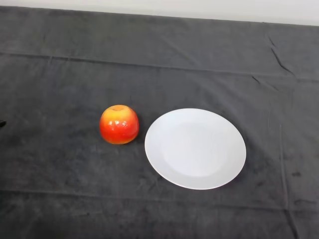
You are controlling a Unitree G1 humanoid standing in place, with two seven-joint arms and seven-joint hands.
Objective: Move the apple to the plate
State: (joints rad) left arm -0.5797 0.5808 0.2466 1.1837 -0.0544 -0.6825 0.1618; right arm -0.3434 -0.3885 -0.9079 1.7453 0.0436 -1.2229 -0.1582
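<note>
A red and yellow apple (118,124) stands upright on the dark cloth, left of centre. A white round plate (195,148) lies just to its right, with a narrow gap between them, and nothing is on it. A small black tip, seemingly part of my left hand (2,123), shows at the far left edge, well away from the apple. The rest of the hand and arm is out of frame.
The dark cloth (159,59) covers the whole table and has a few creases. A pale wall strip (199,9) runs along the far edge.
</note>
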